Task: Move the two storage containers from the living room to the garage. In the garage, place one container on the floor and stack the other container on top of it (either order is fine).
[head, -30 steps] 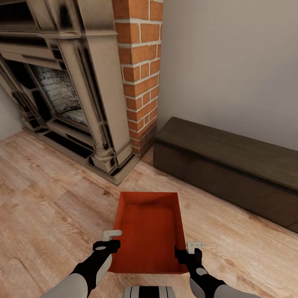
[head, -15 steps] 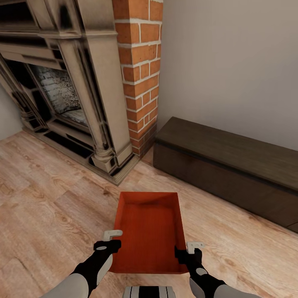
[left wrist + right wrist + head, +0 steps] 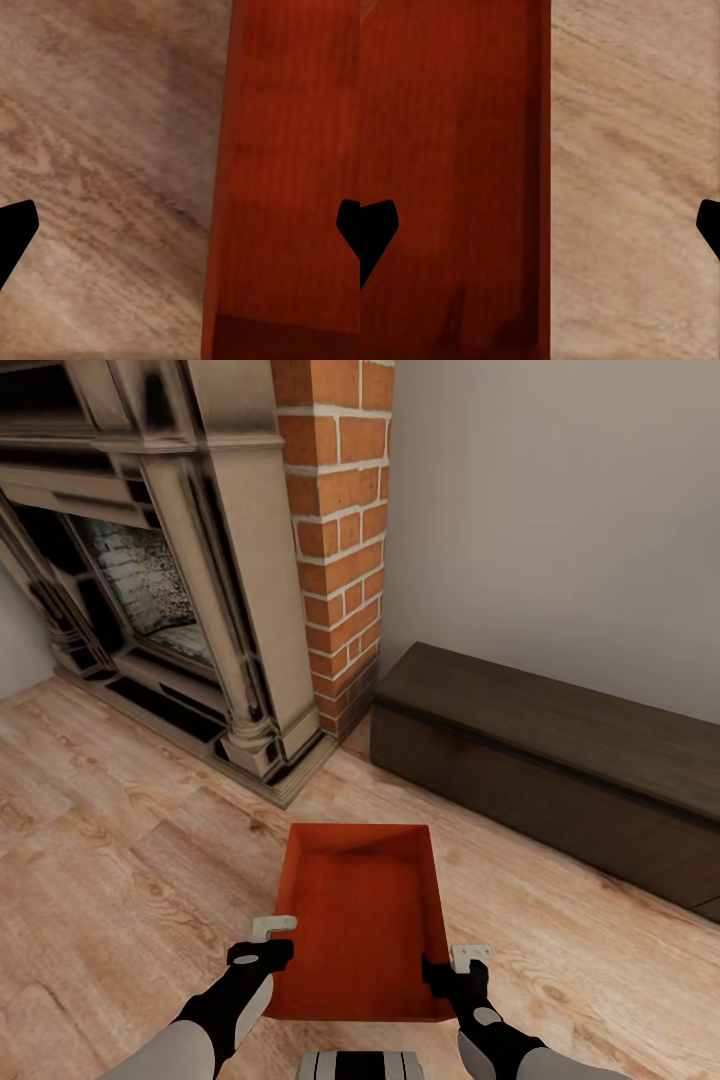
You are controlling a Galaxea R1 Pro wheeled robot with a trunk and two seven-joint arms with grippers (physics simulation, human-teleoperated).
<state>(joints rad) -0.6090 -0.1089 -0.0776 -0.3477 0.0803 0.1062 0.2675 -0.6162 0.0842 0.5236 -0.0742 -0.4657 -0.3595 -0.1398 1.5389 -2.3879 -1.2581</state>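
We note a thin-walled orange tray on wood planks; both grippers gape astride its walls, bench beyond

I count one orange-red storage container, two grippers, the left gripper and the right gripper, one brick fireplace, and one dark bench.
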